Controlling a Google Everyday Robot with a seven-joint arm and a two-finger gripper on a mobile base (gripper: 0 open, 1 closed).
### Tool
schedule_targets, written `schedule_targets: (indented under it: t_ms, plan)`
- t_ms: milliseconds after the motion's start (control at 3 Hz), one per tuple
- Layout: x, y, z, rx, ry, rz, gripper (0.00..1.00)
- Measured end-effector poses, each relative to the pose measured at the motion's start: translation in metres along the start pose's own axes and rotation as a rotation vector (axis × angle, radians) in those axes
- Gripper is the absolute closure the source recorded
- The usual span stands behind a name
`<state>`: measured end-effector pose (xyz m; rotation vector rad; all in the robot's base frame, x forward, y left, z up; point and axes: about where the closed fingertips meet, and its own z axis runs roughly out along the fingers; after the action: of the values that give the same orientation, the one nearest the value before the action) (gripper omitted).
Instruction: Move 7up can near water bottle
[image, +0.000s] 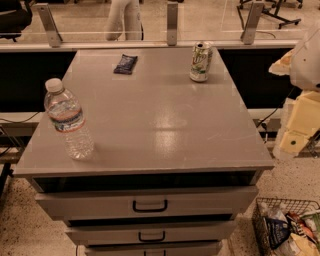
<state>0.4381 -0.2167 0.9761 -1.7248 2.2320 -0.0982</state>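
The 7up can (201, 61) stands upright near the far right corner of the grey cabinet top (160, 115). The water bottle (68, 120), clear with a white cap and a blue-red-white label, stands near the front left corner. The two are far apart, on opposite corners. My gripper (301, 119) shows as pale cream and white parts at the right edge of the view, off the cabinet's right side and to the right of the can, touching nothing.
A flat dark-blue snack packet (125, 64) lies at the far middle left of the top. A glass railing with metal posts (172, 22) runs behind the cabinet. Drawers (150, 205) face front. A wire basket of snacks (287, 227) sits on the floor at lower right.
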Motion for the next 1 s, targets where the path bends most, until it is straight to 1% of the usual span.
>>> schedule_targets:
  t_ms: [333,667,1000]
  plan:
    - [0.000,-0.006,0.004,0.017,-0.007,0.006,0.00]
    - [-0.001,-0.032,0.020,0.079,-0.051,0.035,0.00]
    - [-0.001,-0.085,0.053,0.175,-0.131,0.085,0.00]
